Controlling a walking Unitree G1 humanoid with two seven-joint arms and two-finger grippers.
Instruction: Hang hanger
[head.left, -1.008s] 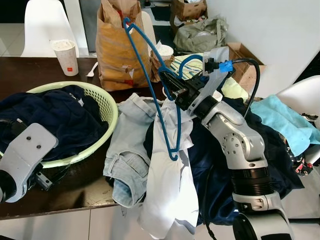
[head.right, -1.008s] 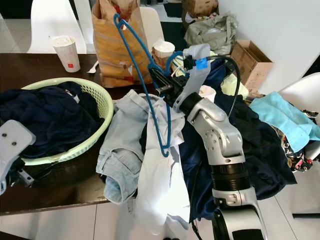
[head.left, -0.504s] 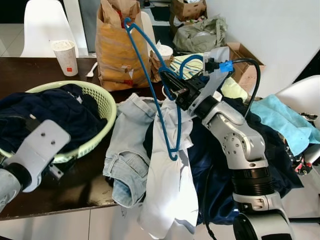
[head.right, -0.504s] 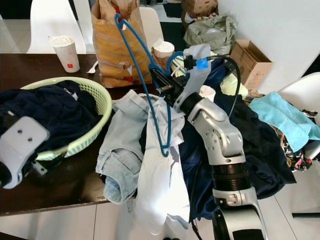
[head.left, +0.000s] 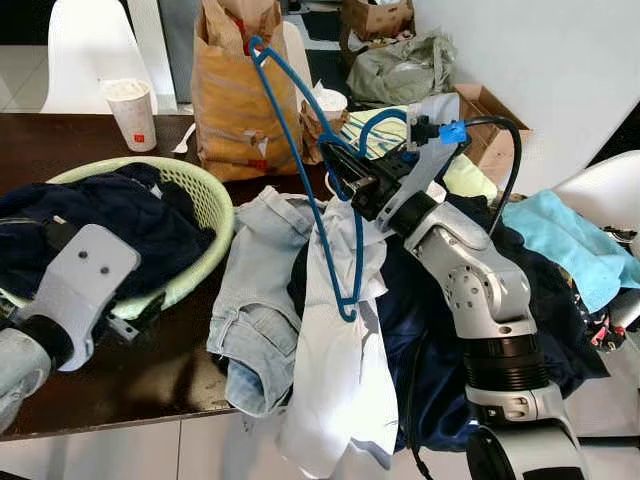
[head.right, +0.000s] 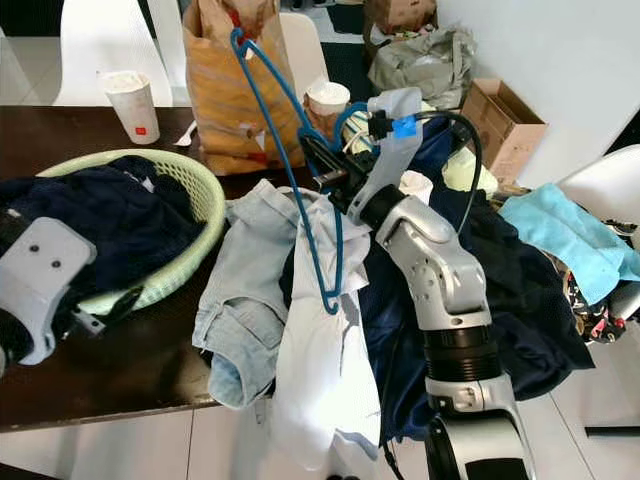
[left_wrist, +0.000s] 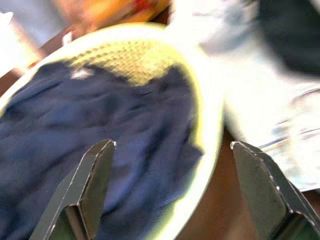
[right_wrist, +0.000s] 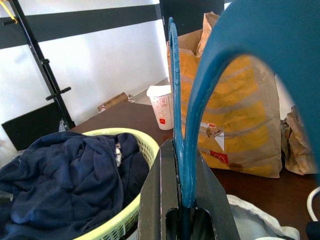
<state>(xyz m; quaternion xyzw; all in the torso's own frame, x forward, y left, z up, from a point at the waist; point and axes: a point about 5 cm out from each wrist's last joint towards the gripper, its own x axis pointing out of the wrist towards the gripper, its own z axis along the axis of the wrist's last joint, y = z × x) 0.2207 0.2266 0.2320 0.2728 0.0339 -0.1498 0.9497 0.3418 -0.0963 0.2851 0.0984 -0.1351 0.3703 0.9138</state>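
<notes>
Risen and swung inward since a second ago: left gripper (left_wrist: 172, 192), now over the near rim of the green basket (head.left: 205, 200), fingers (left_wrist: 87, 187) spread wide apart with nothing between them. Unmoved meanwhile: blue hanger (head.left: 300, 150), clamped between the closed fingers of the right gripper (head.left: 345, 180), held up above the table. Pinched near its hook, with the long wire frame reaching up past the fingertips toward the brown paper bag (head.left: 235, 90) and down below them to a bend hanging over the white shirt (head.left: 335, 370). Just beneath the claw, light jeans (head.left: 255, 300) and dark clothes heaped on the dark table (head.left: 150, 380). Inside the basket, ahead of the left claw, a navy garment (head.left: 110, 225). Farther beyond, a paper cup (head.left: 130, 110) and a white chair (head.left: 85, 45).
</notes>
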